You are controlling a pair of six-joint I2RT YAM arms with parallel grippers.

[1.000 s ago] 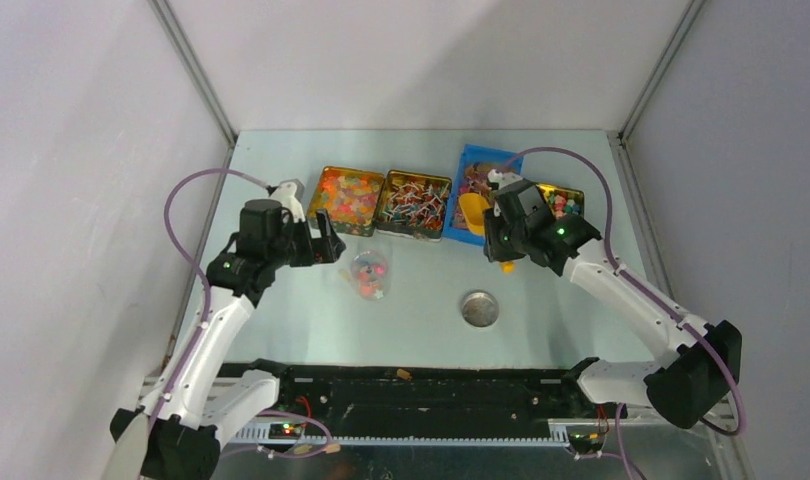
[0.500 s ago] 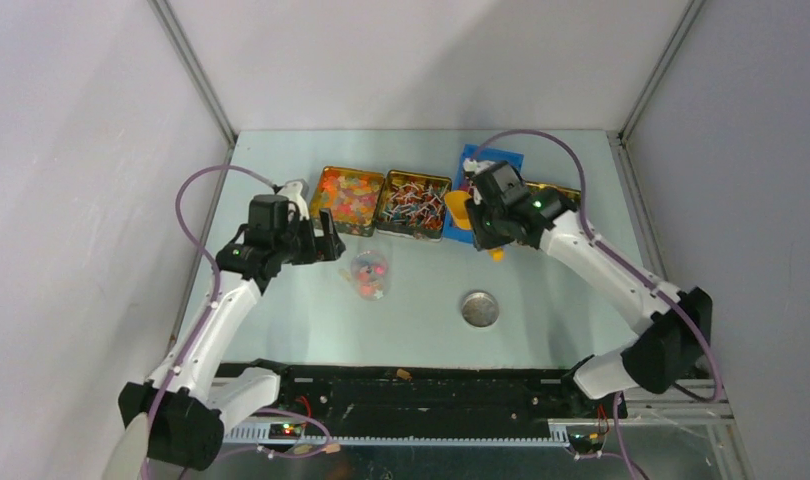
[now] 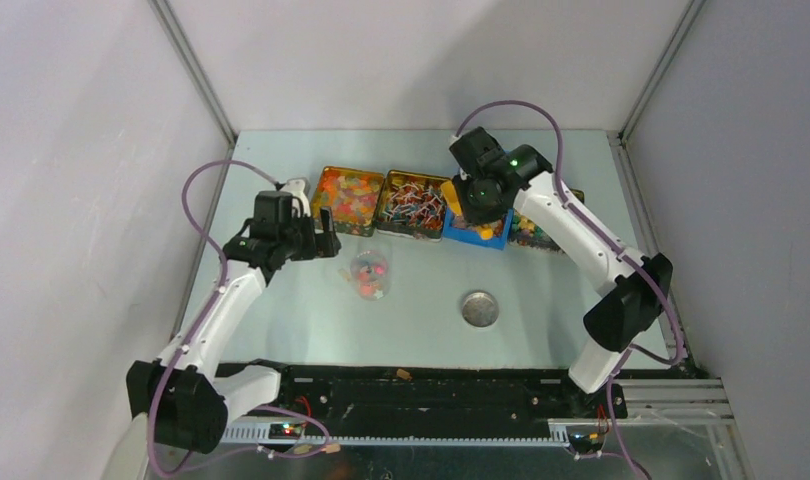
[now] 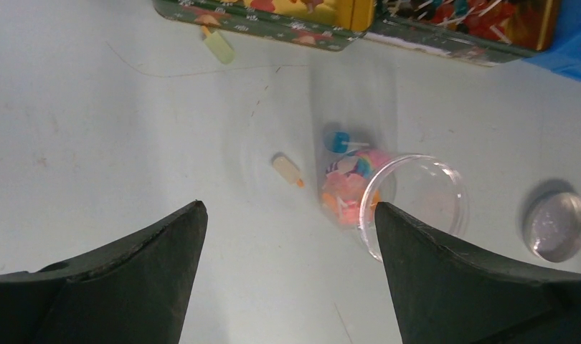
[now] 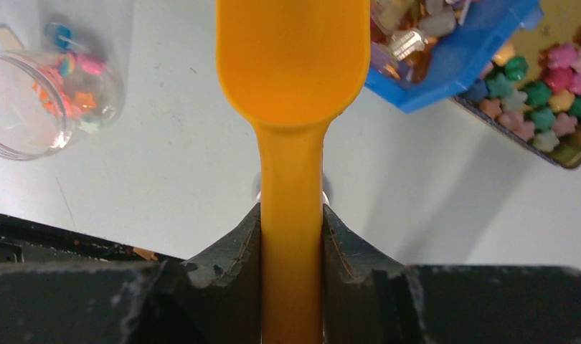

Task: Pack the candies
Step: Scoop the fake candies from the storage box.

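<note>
Candies fill a row of trays at the back: orange gummies, lollipops, wrapped pieces in a blue tray and star jellies. A clear jar stands in front, holding a few candies. My right gripper is shut on the handle of the orange scoop, whose bowl is empty and hangs by the blue tray's near-left corner. My left gripper is open just left of the jar, its right finger beside the rim, nothing between the fingers.
A round silver lid lies on the table to the right of the jar and nearer the arm bases. Loose pieces lie on the table: a pale one left of the jar, another by the gummy tin, a blue lollipop.
The right arm carried the scoop back and to the left, from the near side of the blue tray to over the trays. The left arm shifted slightly; the jar stayed put.
</note>
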